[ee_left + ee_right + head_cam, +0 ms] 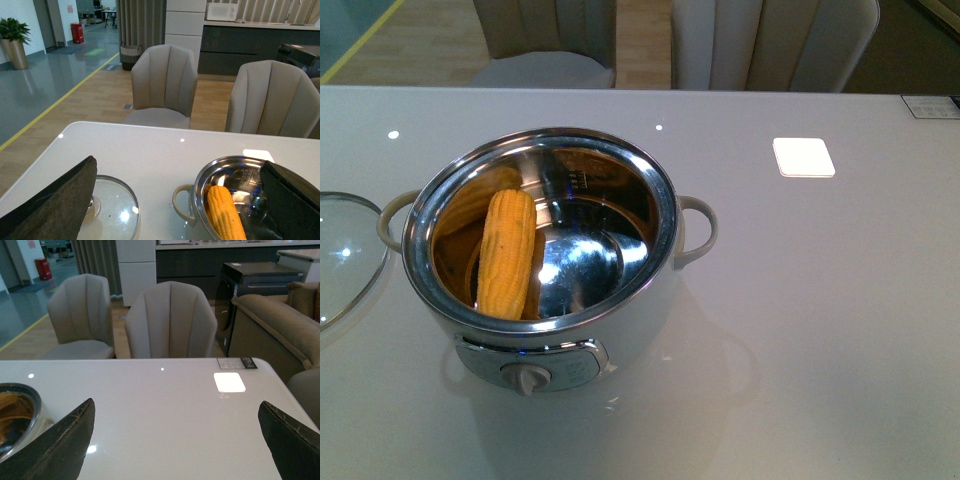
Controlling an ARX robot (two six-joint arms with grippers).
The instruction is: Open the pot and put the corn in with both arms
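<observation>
The corn (506,254) leans inside the open pot (620,330), long axis front-to-back. Both claws, left gripper (175,200) and right gripper (175,440), are wide, empty, above the glossy white table (820,300).

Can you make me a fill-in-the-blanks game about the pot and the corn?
1. The corn lies inside the ____.
2. The glass lid rests on the table, to the pot's ____.
3. Both pincers are ____, holding nothing: left pincer, right pincer.

Missing words: pot; left; open
</observation>
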